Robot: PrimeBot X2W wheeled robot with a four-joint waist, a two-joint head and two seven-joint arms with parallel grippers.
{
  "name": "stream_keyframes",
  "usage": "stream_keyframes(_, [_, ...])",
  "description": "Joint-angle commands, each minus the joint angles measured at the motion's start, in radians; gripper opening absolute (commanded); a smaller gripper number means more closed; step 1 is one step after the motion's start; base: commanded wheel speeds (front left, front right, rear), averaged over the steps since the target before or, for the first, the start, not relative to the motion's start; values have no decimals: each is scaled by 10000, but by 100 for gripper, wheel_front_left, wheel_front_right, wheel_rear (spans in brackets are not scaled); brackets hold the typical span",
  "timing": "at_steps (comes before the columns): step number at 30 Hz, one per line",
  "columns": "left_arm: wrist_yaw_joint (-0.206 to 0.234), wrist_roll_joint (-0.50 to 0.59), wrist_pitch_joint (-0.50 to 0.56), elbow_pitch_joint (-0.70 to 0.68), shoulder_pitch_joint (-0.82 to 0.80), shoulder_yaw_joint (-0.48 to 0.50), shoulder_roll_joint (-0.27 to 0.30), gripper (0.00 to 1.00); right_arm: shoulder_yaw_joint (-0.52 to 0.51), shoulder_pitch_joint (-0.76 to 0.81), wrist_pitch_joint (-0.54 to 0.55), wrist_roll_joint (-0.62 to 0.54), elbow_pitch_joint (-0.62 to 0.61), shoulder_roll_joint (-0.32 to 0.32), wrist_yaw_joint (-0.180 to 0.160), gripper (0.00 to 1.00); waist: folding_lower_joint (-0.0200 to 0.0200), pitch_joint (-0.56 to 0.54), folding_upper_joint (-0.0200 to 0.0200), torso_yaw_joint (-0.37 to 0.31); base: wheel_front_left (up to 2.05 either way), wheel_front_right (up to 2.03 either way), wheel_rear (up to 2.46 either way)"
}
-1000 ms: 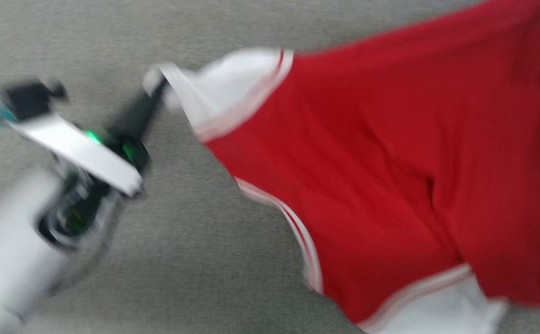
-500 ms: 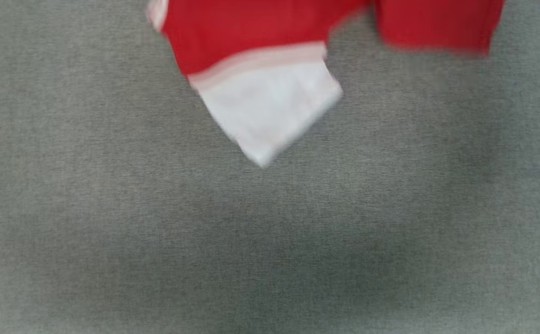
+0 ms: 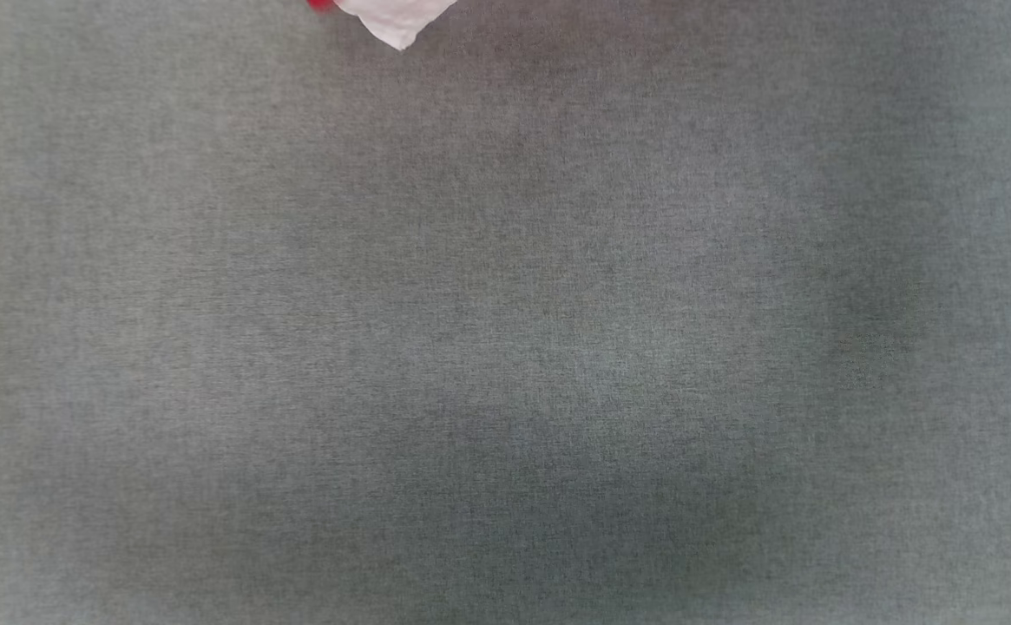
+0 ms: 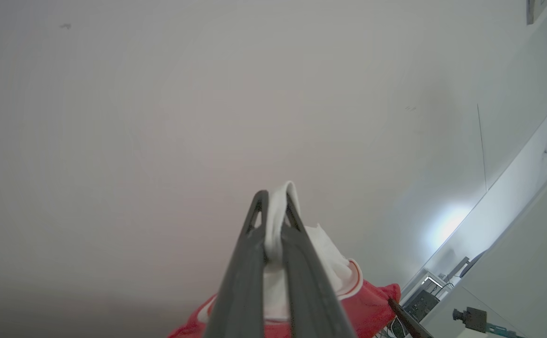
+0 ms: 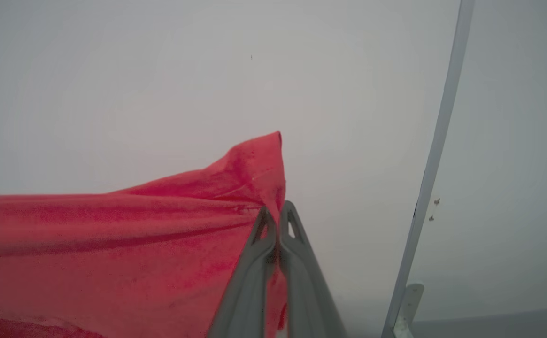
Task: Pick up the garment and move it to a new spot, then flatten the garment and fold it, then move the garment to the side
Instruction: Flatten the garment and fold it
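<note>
While the garment (image 3: pixel 397 22) is carried between both grippers, the head view is taken first. The grey surface (image 3: pixel 505 347) runs across the frame. A white sleeve tip with a speck of red is seen at the top edge, over the far part of the grey surface. Whether the tip touches the grey surface cannot be told.

Left wrist view: the left gripper (image 4: pixel 274 199) is pinched almost shut on a fold of white sleeve, which pokes out past the fingertips. More sleeve and red cloth is bunched under the fingers. Height above the grey surface cannot be read from this view.

Right wrist view: the right gripper (image 5: pixel 277 209) is clamped fully closed on a red edge. A peak of cloth stands above the tips, and the red body is stretched off to the view's left in taut ridges.

The step is judged to be the carry to a new spot, early in the task, with flattening and folding not yet done. To do it well, both pinches should be held firm, as thin fabric is likely to slip. The grippers should be held apart enough that the cloth is spread, but not so far that the sleeve is tugged out of the left pinch. The hanging edge should be laid on the grey surface first and the rest drawn down flat. Release is best made only once the cloth is laid.
</note>
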Motion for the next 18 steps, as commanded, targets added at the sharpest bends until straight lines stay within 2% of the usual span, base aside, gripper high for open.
stream_keyframes(1, [26, -282, -95, -357, 783, 26, 8, 0, 217, 683, 76, 218, 70, -170, -57, 0, 0, -165, 0, 65, 0, 0, 0])
stream_keyframes(3, [26, -499, -199, -1003, 1918, 14, 26, 0, 594, 1490, 181, 589, -67, -283, -56, 0, 0, -318, 0, 115, 0, 0, 0])
stream_keyframes(4, [26, -620, -389, -1592, 3175, 32, -8, 0, 971, 2481, 302, 1061, -349, -422, -56, 0, 0, -491, 0, 204, 0, 0, 0])
stream_keyframes(9, [27, -550, -937, -2803, 6169, 154, -193, 0, 1646, 5347, 917, 2307, -1893, -868, -54, 0, 0, -869, 0, 355, 0, 0, 0])
stream_keyframes(12, [25, -473, -1160, -3389, 7713, 354, -356, 0, 1617, 7132, 1418, 3032, -3231, -1018, -39, 0, 0, -1050, 0, 450, 0, 0, 0])
stream_keyframes(17, [25, -124, -1258, -4597, 10007, 577, -468, 0, 993, 9996, 2446, 3842, -5608, -1018, -34, 0, 0, -1365, 0, 550, 0, 0, 0])
stream_keyframes(18, [25, -124, -1258, -4597, 10007, 577, -468, 0, 993, 9996, 2446, 3842, -5608, -1018, -34, 0, 0, -1365, 0, 550, 0, 0, 0])
